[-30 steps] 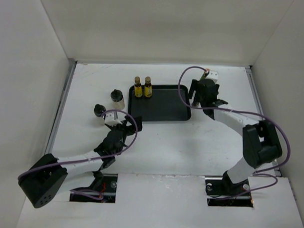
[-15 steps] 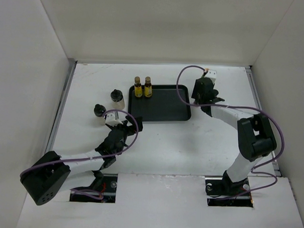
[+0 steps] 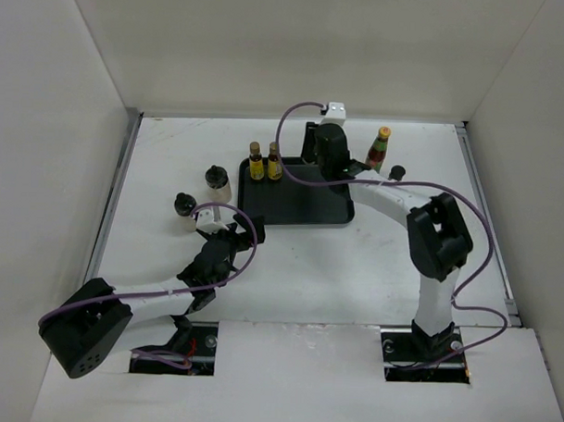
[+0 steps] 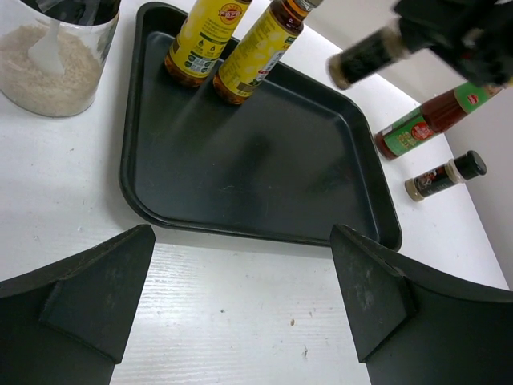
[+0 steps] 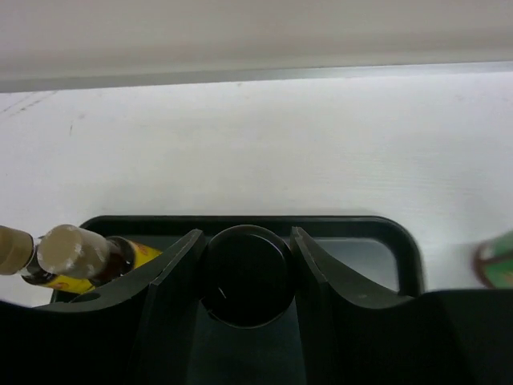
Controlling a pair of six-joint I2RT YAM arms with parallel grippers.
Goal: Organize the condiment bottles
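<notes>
Two fingers [image 5: 172, 269] of the right gripper [image 5: 245, 269] pinched a dark bottle [image 4: 365, 58] with a black cap and held it up over the back of the tray [image 4: 264, 160]. Two yellow bottles [image 4: 258, 58] stood close by. If it came down too near, it might knock them over. The left gripper [image 4: 238, 265] was spread wide, empty, by the tray's near edge.

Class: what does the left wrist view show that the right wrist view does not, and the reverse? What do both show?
Left wrist only: a cream jar, a small dark bottle standing on the table, and the left fingers, apart. Right wrist only: the black cap clamped between the right fingers. Both: the black tray, two yellow-labelled bottles on it, and the held dark bottle.
</notes>
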